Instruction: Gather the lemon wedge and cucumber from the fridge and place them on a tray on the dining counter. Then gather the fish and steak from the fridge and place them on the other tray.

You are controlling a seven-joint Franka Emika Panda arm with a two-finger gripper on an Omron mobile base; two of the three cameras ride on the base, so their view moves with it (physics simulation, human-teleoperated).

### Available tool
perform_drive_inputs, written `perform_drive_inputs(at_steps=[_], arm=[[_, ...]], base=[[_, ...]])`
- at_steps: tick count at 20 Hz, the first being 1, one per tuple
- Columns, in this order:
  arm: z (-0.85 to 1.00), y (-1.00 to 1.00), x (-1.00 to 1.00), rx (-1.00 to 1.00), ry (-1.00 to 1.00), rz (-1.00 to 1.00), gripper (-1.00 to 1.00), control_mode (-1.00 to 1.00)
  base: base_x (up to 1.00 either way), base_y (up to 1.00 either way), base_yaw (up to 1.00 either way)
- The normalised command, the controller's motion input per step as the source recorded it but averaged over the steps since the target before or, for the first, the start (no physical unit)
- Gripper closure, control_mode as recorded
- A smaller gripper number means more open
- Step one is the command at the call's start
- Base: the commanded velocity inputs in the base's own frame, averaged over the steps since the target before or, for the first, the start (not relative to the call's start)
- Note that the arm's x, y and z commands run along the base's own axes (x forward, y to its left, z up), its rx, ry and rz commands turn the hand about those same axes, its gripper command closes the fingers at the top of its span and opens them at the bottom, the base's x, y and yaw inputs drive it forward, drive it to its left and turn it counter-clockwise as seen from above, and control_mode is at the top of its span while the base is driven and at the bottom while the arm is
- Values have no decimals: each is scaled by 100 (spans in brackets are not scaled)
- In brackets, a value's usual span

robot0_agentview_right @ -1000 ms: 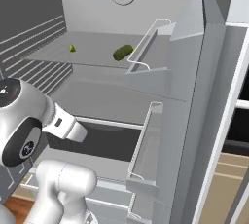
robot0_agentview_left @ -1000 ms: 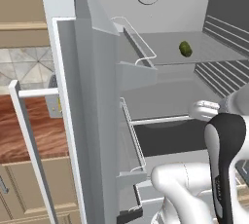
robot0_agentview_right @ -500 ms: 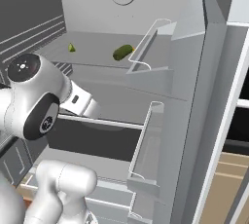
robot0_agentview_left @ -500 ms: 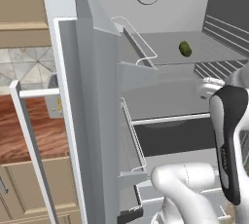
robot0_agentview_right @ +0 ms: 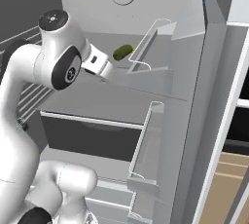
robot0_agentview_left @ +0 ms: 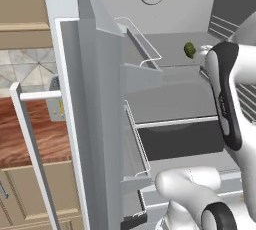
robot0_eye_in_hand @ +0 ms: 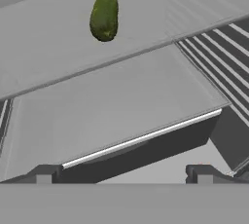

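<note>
The tall pale grey two-door fridge (robot0_agentview_left: 95,124) stood open, w/ its door bins and thin white wire rails turned toward the cameras on both sides. The short, stubby dark green oval cucumber (robot0_eye_in_hand: 104,16) lay on the upper flat grey shelf (robot0_eye_in_hand: 58,38) inside, well back from that shelf's front edge; it also showed in the left base view (robot0_agentview_left: 189,50) and the right base view (robot0_agentview_right: 122,51), close to the wire rail of the upper door bin. The two-finger dark-tipped gripper (robot0_eye_in_hand: 124,173) was spread wide w/ nothing btwn its tips, which rose far apart at the bottom of the hand view. It hovered over the lower grey shelf (robot0_eye_in_hand: 112,106), just short of that shelf's pale front lip, so the cucumber was ahead of it and one shelf level up, a bit left of the midline btwn the tips in the hand view, and well apart from them, no contact. In the right base view the white arm's wrist reached into the fridge w/ its end near the cucumber, just left and slightly below it. A wire rack (robot0_eye_in_hand: 219,47) of thin parallel bars ran along the right side of the hand view. A dark drawer opening (robot0_agentview_left: 180,141) sat under the lower shelf. Reddish-brown wood countertop (robot0_agentview_left: 47,139) showed outside the door at left.
</note>
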Motion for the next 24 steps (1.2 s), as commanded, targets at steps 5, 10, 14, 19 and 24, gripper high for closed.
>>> perform_drive_inputs(at_steps=[5,10,14,19,24], arm=[[1,-16,84,0,1,0,-100,-100],[0,-12,82,0,1,0,-100,-100],[-2,-6,79,0,7,0,-100,-100],[-10,-5,67,0,7,0,-100,-100],[-18,-11,56,0,10,0,-100,-100]], base=[[0,0,0],[0,0,0],[0,0,0],[0,0,0],[0,0,0]])
